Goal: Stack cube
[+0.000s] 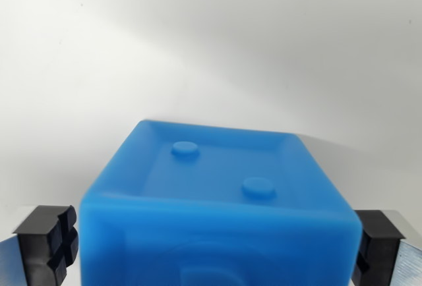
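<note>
A blue cube fills the lower middle of the wrist view, from the centre down toward six o'clock, where the bottom edge of the frame cuts it off. Its upper face is a shallow recessed panel with a raised rim, and two small round studs stand on it: one toward eleven o'clock of the face, the other toward four o'clock. The near face is blurred (too close to the lens for its relief to be read), though a faint rounded outline shows in it. The gripper straddles the cube, with one black finger pad at about eight o'clock on the wrist view's left and the other at about four o'clock on the wrist view's right. Each pad sits right at a lower side edge of the cube, with pale metal finger bodies just outside them at the frame's corners. Whether the pads press on the cube or only stand beside it cannot be told, so the grip itself is uncertain. Behind the cube, from nine o'clock through twelve to three, lies a plain white surface with soft grey shadow across it.
</note>
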Tool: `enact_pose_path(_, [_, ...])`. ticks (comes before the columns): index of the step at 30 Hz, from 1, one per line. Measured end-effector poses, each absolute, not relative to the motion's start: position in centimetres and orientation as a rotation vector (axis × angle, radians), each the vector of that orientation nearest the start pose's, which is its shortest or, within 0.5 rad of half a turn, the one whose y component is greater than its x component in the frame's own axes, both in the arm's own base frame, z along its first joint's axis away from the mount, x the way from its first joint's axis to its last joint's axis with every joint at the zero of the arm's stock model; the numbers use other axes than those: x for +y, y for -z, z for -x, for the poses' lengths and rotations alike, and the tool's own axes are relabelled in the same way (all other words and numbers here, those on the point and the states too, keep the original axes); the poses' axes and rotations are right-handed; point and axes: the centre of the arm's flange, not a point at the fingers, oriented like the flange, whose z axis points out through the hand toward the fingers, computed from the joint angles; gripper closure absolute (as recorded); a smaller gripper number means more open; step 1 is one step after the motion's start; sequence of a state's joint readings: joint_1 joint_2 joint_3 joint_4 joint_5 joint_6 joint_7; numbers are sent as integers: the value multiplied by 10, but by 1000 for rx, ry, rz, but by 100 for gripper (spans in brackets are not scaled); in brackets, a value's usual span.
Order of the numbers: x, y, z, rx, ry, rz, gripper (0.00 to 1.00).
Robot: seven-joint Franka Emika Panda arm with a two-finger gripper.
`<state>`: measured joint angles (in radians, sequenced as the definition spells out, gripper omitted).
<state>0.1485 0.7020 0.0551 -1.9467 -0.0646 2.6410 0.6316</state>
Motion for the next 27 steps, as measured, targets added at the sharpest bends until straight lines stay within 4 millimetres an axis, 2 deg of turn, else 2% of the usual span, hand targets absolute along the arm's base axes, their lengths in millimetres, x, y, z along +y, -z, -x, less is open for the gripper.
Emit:
enact_pose_path(1, [125, -114, -596, 599, -11, 3082, 100])
enact_pose_path(27, [125, -115, -597, 599, -8, 3081, 100])
